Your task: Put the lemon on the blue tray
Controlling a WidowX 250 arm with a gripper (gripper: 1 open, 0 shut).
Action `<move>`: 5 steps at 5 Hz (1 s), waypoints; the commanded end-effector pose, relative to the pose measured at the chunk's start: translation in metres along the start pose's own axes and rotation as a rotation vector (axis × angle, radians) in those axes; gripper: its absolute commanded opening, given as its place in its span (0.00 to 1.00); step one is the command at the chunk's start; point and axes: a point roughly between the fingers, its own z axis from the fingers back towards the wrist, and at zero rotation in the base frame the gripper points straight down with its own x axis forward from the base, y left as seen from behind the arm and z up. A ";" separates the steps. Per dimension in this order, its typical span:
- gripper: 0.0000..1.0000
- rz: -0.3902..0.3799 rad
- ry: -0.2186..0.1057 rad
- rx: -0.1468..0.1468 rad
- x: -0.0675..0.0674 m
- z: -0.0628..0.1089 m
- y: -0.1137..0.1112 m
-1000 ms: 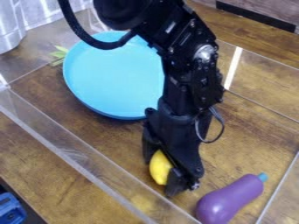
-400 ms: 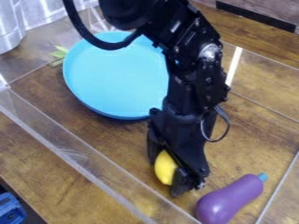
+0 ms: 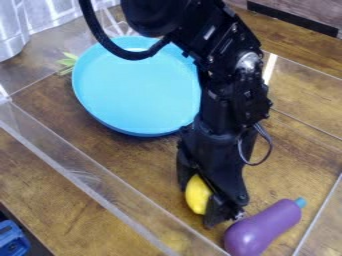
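The lemon (image 3: 197, 194) is a small glossy yellow fruit low on the wooden table, between the black fingers of my gripper (image 3: 209, 206). The gripper points straight down and is shut on the lemon, its body hiding the lemon's right side. The blue tray (image 3: 127, 90), a wide round shallow dish, lies up and to the left of the gripper, a short gap from the lemon. Nothing lies in the part of the tray that shows; the arm covers its upper right edge.
A purple eggplant (image 3: 262, 230) lies just right of and below the gripper, close to its fingers. Clear plastic walls (image 3: 80, 160) fence the work area along the front and left. A green-yellow item (image 3: 67, 62) sits beyond the tray's left rim.
The gripper, still shut on the lemon, has drifted slightly to the right, toward the eggplant. The tray and eggplant have not moved.
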 end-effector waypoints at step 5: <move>0.00 -0.046 0.013 0.024 0.008 0.018 0.006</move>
